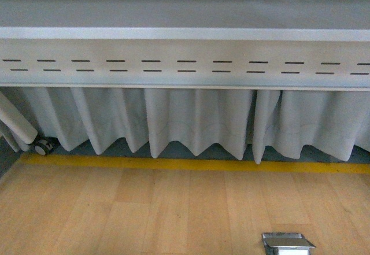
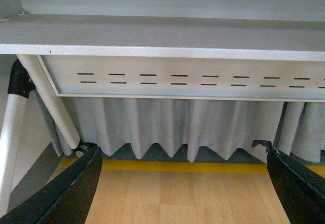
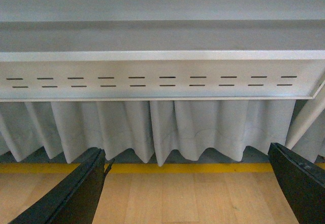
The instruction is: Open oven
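Oven: not in view in any of the three pictures. Its place, the run of its handle and its door could not be read.

Front view looked down at the top and front edge of a grey bench (image 1: 185,33). A slotted panel (image 1: 185,64) hung under it, and a pleated pale curtain (image 1: 196,122) below that. The wooden floor (image 1: 144,209) was crossed by a yellow line (image 1: 173,163). A metal floor box (image 1: 287,243) sat low on the right and a caster (image 1: 42,147) at far left. Neither arm showed in this view.

Left tool (image 2: 179,148): jaws spread wide, one black finger at each lower corner of its wrist view, nothing between them. Right tool (image 3: 186,150): the same, spread wide and empty.

Both wrist cameras looked down at the bench edge from above it, with the bench top in view.

Judgement: if the oven stood on the bench, it lay out of sight, beyond the part of the top in view. The coming move called for moving the arms until the oven came into view. Which arm was nearer could not be told, nor which way the handle's long axis ran.
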You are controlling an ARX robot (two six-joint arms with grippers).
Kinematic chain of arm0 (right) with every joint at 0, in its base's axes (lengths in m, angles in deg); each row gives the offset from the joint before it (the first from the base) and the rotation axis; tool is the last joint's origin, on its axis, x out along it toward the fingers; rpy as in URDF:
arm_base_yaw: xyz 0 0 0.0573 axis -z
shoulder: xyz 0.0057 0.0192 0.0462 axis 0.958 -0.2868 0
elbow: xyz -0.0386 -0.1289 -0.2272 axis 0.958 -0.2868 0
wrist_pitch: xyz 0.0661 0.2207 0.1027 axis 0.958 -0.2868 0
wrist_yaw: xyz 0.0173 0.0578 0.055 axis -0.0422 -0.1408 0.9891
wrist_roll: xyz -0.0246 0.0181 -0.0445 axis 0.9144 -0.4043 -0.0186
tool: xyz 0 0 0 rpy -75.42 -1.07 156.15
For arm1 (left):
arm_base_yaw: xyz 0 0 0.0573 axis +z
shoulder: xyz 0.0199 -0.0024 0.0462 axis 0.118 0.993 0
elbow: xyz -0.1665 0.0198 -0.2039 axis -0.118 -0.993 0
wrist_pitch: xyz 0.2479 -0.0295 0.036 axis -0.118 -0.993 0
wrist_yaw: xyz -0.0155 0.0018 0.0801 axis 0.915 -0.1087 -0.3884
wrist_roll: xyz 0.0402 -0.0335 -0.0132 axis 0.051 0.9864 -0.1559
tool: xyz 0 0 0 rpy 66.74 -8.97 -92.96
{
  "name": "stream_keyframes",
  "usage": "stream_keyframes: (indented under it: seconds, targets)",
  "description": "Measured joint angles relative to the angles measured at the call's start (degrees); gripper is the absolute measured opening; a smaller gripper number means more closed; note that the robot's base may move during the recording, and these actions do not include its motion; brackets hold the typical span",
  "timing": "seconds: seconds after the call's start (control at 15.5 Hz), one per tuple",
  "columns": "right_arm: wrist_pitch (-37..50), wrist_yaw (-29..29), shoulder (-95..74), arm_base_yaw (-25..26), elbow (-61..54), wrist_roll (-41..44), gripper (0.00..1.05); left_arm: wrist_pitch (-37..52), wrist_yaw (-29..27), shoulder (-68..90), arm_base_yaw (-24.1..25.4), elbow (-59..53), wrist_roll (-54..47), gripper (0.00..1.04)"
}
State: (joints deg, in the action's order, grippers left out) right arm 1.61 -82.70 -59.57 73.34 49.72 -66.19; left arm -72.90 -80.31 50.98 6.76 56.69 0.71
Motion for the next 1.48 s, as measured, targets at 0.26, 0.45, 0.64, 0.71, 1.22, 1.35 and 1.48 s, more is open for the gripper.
stream_keyframes:
  seconds: [0.26,0.45,0.64,0.71,1.22,1.35,1.48]
  targets:
    - [0.00,0.00,0.00,0.00,0.00,0.00,0.98,-0.02,0.00,0.00,0.00,0.00,0.00,0.98]
    - [0.00,0.00,0.00,0.00,0.00,0.00,0.98,0.00,0.02,0.00,0.00,0.00,0.00,0.98]
    - [0.00,0.00,0.00,0.00,0.00,0.00,0.98,-0.02,0.00,0.00,0.00,0.00,0.00,0.98]
    - [0.00,0.00,0.00,0.00,0.00,0.00,0.98,0.00,0.00,0.00,0.00,0.00,0.00,0.98]
    - [0.00,0.00,0.00,0.00,0.00,0.00,0.98,0.00,0.00,0.00,0.00,0.00,0.00,0.98]
    - [0.00,0.00,0.00,0.00,0.00,0.00,0.98,0.00,0.02,0.00,0.00,0.00,0.00,0.98]
    - [0.00,0.00,0.00,0.00,0.00,0.00,0.98,0.00,0.00,0.00,0.00,0.00,0.00,0.98]
